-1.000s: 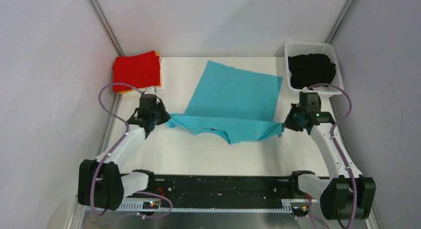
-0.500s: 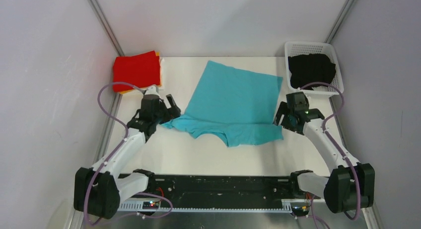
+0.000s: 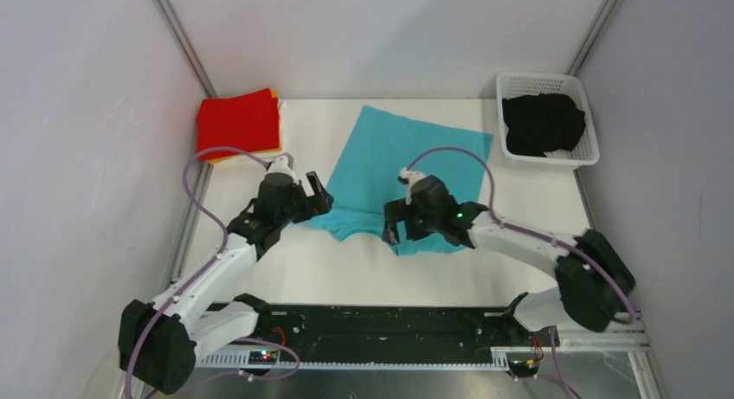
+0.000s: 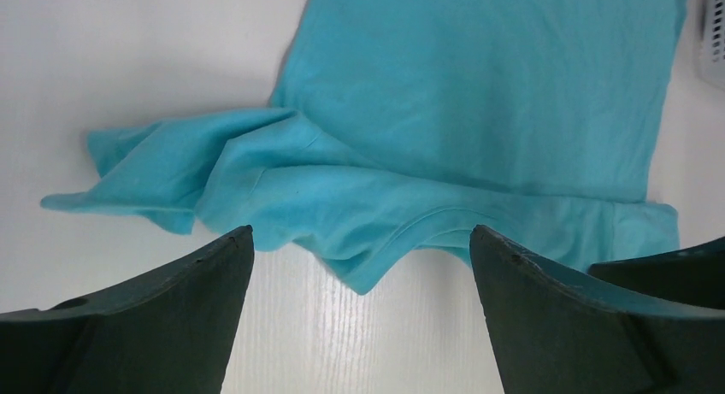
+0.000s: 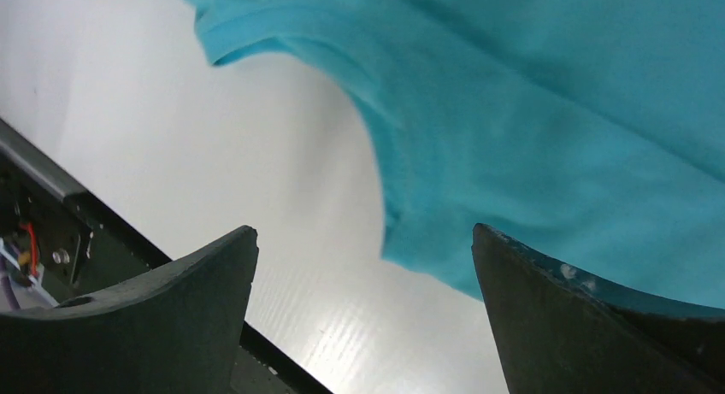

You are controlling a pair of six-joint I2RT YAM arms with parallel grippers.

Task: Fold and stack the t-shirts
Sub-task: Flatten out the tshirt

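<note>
Centrally on the white, faintly grained table (image 3: 294, 269), one turquoise t-shirt (image 3: 407, 157) is lying as a soft, matte knit sheet. Its far part is spreading flat and roughly four-sided, while its near edge is bunching into a rumpled folded band with a curved, stitched hem showing in the left wrist view (image 4: 479, 86) and the right wrist view (image 5: 556, 138).

Two grippers are hanging near that band. The left gripper (image 3: 316, 196) is sitting at the band's left end, its dark, smooth wedge-shaped fingers (image 4: 171, 308) standing wide apart and pinching nothing, with the crumpled sleeve lying between and beyond them. The right gripper (image 3: 394, 226) is hovering over the near middle of the band, its fingers (image 5: 171, 300) likewise spread and gripping nothing.

At the far left corner, one red t-shirt (image 3: 238, 122) is resting folded square on top of an orange t-shirt (image 3: 222, 159), of which only a thin edge is showing. At the far right corner, one black t-shirt (image 3: 544, 122) is lying heaped in a white plastic lattice basket (image 3: 541, 77).
</note>
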